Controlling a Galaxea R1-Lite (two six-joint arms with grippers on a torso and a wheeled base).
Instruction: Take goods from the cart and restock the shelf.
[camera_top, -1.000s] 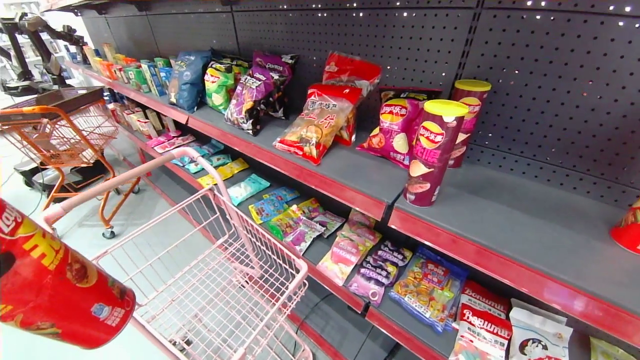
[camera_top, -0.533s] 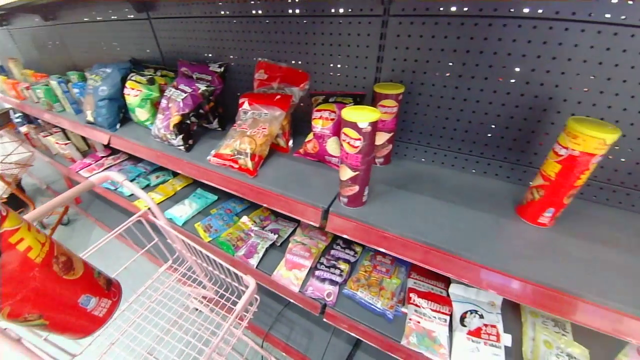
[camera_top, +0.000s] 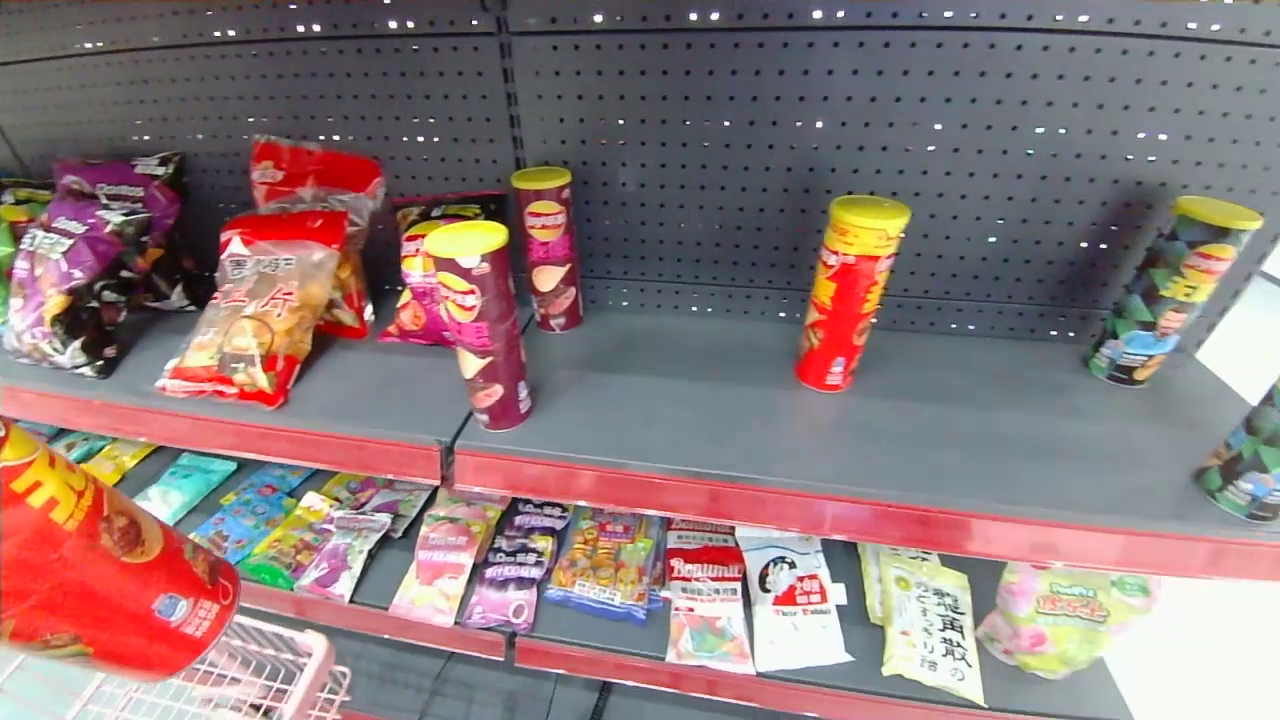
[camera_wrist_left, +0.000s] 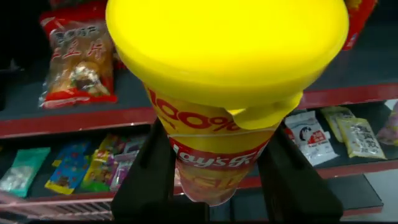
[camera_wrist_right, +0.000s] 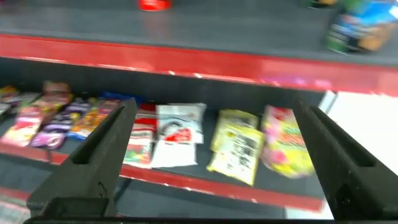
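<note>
The shelf (camera_top: 700, 410) was the big thing here. Over the last second the whole head view swung right along it, so that was the camera turning, not the goods shifting. The chip bags ended up at the left edge, and a wide bare stretch of grey board sat front and centre.

The pink cart (camera_top: 262, 668) had slid almost out of frame, with just a corner of wire left at the bottom.

The red chip can (camera_top: 100, 570) stayed in the same lower-left spot of the head view through the turn, so it travelled with the robot. It wasn't on the shelf yet. The left wrist view looked down on its yellow lid (camera_wrist_left: 227, 46), with the left jaws clamped on either side of the tube.

A matching red can on the shelf (camera_top: 848, 290) now stood upright near the back, well apart from the two purple cans (camera_top: 480, 320). The open board beside it looked like the likely drop spot, so the placing step was probably next.

The right jaws were spread wide and empty, facing the lower shelf's snack packets (camera_wrist_right: 177, 134).
</note>
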